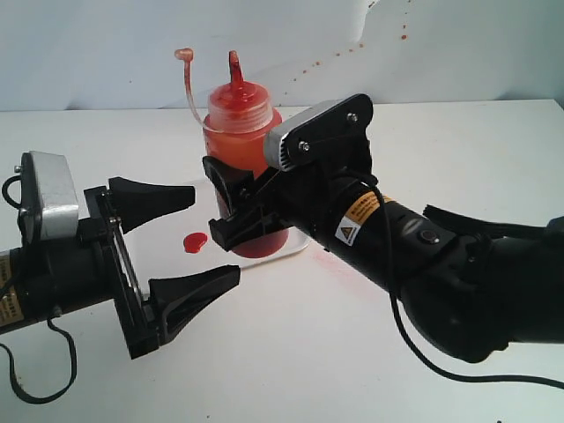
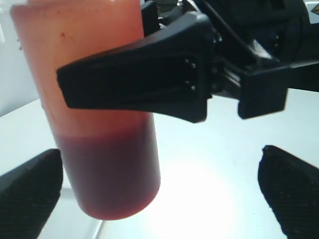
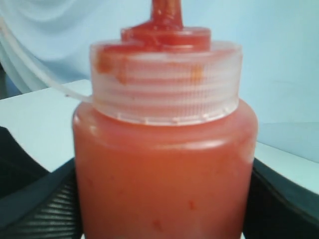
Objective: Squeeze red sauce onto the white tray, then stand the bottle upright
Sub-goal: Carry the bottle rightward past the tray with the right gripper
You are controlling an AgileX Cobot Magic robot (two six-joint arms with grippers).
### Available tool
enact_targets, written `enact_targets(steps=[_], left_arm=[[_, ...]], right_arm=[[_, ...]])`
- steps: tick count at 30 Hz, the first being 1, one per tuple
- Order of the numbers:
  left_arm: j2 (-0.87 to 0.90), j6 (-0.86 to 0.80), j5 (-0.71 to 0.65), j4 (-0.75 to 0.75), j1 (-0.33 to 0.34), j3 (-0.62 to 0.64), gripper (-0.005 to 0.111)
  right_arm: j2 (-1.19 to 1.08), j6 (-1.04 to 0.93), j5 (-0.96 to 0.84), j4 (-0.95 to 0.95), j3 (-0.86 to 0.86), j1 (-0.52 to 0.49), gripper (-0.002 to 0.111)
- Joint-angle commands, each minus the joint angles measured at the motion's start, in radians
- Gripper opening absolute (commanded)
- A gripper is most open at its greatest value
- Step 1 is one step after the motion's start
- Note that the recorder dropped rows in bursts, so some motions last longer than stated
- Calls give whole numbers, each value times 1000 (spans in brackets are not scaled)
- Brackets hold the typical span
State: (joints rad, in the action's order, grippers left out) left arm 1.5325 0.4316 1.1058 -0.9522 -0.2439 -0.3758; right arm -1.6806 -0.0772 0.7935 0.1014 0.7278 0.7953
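Right pincer (image 1: pixel 227 210) clamped on the bottle (image 1: pixel 238 132), left pincer (image 1: pixel 214 234) wide open.
The bottle is held upright above the white tray (image 1: pixel 293 249), nozzle up and cap strap hanging off to the side. Right jaws press both sides of the middle of its body. Left jaws are spread far apart, holding and touching nothing, just beside the bottle. The red sauce (image 1: pixel 195 241) blob sits on the tray. The tray lies flat on the worktop (image 1: pixel 308 352).

Yellow warning label (image 1: pixel 357 220) with a black triangle sign, on the right arm (image 1: pixel 423 264) — words too small to read.
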Motion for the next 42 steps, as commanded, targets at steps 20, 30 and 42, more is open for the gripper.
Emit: enact_targets(steps=[20, 30, 42], left_arm=[[-3, 1, 13, -5, -4, -2, 105], [-3, 1, 13, -3, -4, -2, 105], [-3, 1, 13, 1, -4, -2, 105]], right_arm=[[-1, -85, 85, 160, -104, -141, 0], [-142, 4, 267, 144, -125, -199, 0], [-187, 11, 303, 141, -125, -328, 0]])
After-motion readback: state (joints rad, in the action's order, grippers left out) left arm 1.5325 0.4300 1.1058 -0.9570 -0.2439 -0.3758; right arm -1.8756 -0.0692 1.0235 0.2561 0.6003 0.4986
